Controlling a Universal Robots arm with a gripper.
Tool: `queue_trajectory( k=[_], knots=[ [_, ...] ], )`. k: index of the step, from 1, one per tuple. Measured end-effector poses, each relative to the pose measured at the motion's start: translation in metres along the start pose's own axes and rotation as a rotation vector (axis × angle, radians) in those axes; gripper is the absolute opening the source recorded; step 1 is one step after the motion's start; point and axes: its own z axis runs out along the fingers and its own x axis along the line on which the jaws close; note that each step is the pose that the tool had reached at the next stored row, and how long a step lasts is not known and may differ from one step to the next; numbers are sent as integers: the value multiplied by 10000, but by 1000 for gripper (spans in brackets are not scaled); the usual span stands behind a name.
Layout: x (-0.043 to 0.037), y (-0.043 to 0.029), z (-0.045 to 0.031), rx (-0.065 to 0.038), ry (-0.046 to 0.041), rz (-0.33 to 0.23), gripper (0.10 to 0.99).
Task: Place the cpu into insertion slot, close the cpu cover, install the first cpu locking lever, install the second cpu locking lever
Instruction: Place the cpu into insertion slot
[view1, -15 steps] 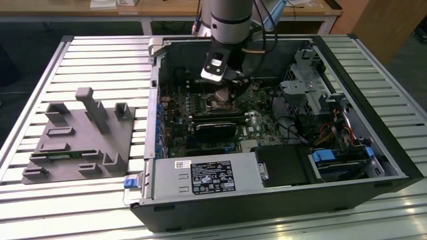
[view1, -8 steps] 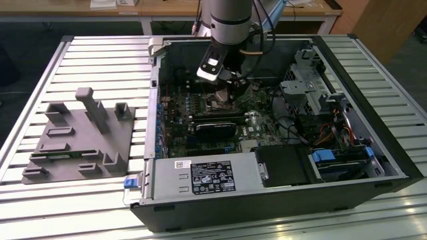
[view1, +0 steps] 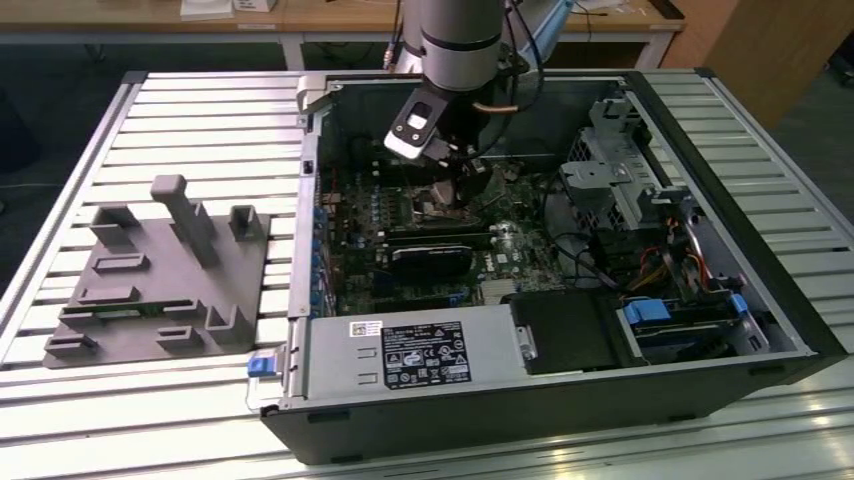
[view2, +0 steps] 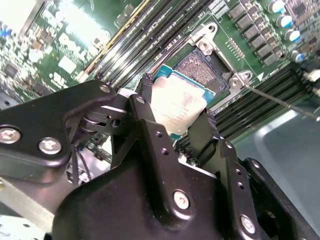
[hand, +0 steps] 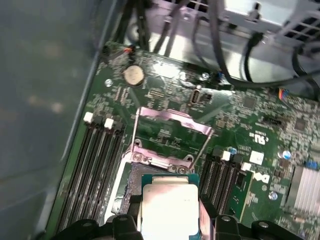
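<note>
Status: step one in progress, nothing finished. Claw (view2: 175, 107) is clamped on the cpu (view2: 182, 100) by two opposite edges, chip tilted between the fingers and only partly over the insertion slot (view2: 207, 70) just past the fingertips, so I judge it not seated yet. Cpu cover (hand: 172, 116) stands flipped up beyond the slot, on the far side from the claw, and a locking lever (view2: 280, 102) sticks out free beside it, so I count cover and both levers as left.

Silver-beige cpu (view2: 180, 102) over open insertion slot (view2: 202, 67); cpu cover (hand: 175, 119) raised.
</note>
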Motion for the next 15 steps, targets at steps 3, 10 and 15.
queue_trajectory(
  k=[3, 10, 15],
  knots=[
    [0, -1, 10, 0, -34, 539, 537],
    [0, -3, 37, 1, -116, 1812, 537],
    [17, -12, 80, 2, -152, 2358, 537]
  ],
)
